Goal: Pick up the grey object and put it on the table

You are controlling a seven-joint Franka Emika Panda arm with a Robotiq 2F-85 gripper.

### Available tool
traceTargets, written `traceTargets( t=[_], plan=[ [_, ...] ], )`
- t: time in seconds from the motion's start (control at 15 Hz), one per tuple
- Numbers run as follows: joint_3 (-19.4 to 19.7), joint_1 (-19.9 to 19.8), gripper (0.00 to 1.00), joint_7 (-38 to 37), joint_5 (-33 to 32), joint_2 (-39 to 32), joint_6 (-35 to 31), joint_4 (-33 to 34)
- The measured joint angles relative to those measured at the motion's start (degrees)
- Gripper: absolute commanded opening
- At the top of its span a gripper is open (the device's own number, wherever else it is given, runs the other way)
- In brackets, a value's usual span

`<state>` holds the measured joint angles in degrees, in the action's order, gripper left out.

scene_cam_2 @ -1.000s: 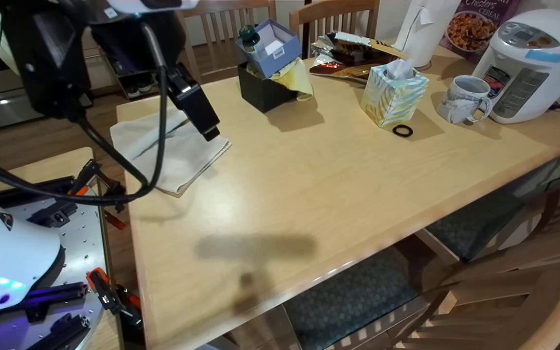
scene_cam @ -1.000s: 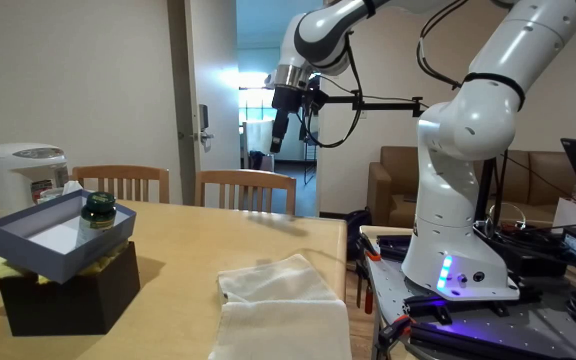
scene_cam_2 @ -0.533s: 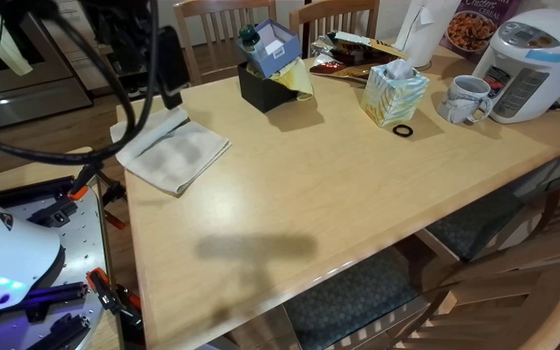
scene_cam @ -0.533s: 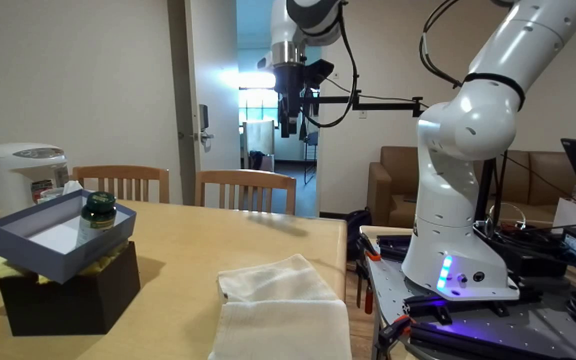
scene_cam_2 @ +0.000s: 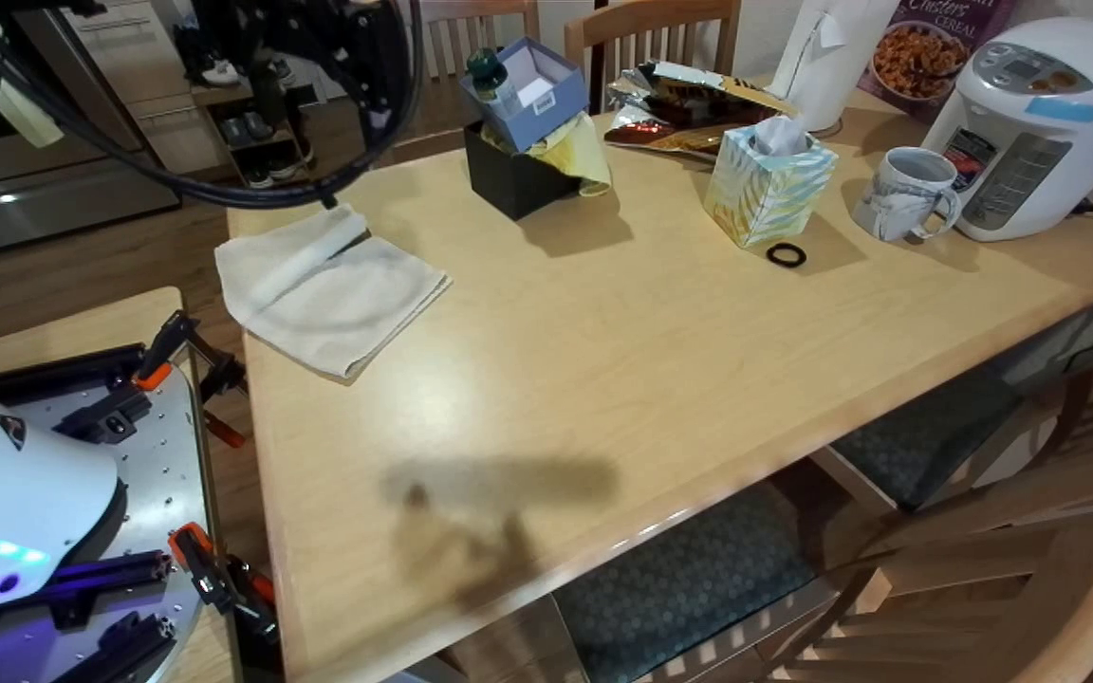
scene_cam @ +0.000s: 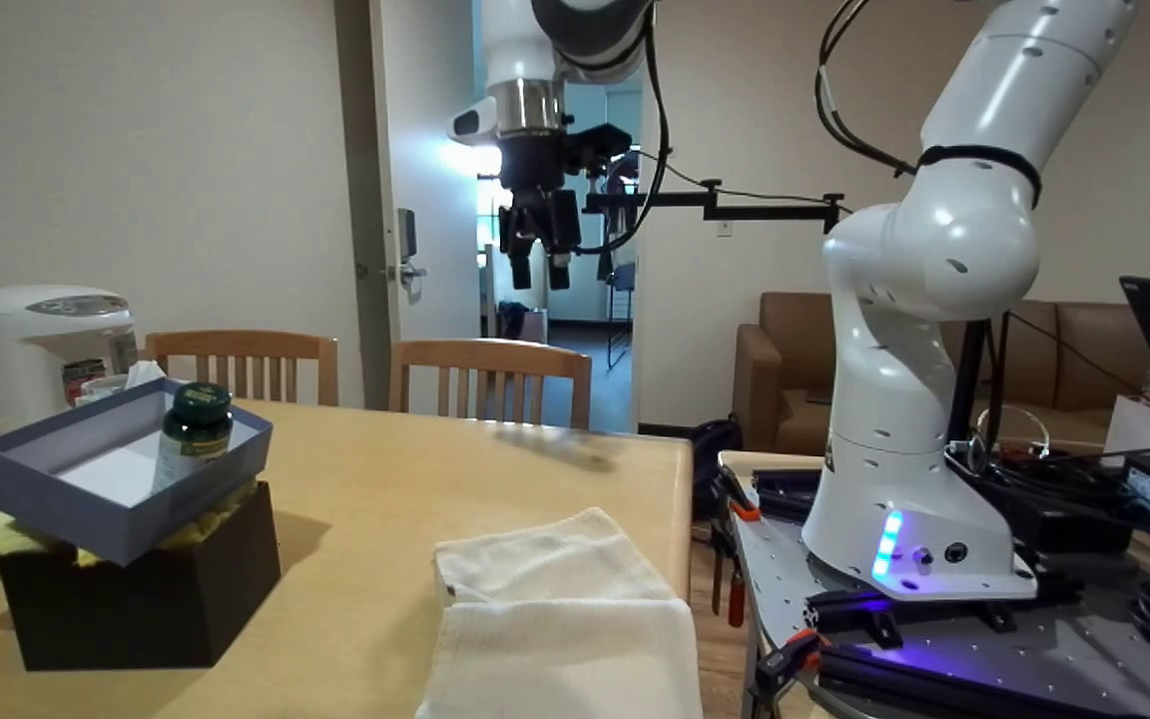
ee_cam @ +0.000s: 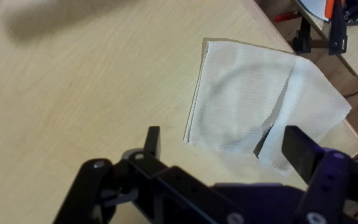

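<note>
Wrist view: the tool [ee_cam: 223,137] (jaws apart) hangs above the table [ee_cam: 89,93].

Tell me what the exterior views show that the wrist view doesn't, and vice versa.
Only the exterior views: both have the grey object holding the green bottle, tilted over the black box, plus the white boiler; the mug and the brown sofa each appear in an exterior view.
Only the wrist view: no extra object I can make out, just a close look down past the open gripper.
Shared: the table, the white cloth and a black clamp.
</note>
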<state>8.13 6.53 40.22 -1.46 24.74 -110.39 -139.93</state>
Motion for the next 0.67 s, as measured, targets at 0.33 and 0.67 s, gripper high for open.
traceTargets(
  t=[0.33,0.67],
  plan=[
    [-4.6,1.8,1.00,4.8,-4.8,-1.0,0.6,0.8],
    [-8.0,3.7,1.00,10.9,-10.1,2.1,2.8,1.9]
  ],
)
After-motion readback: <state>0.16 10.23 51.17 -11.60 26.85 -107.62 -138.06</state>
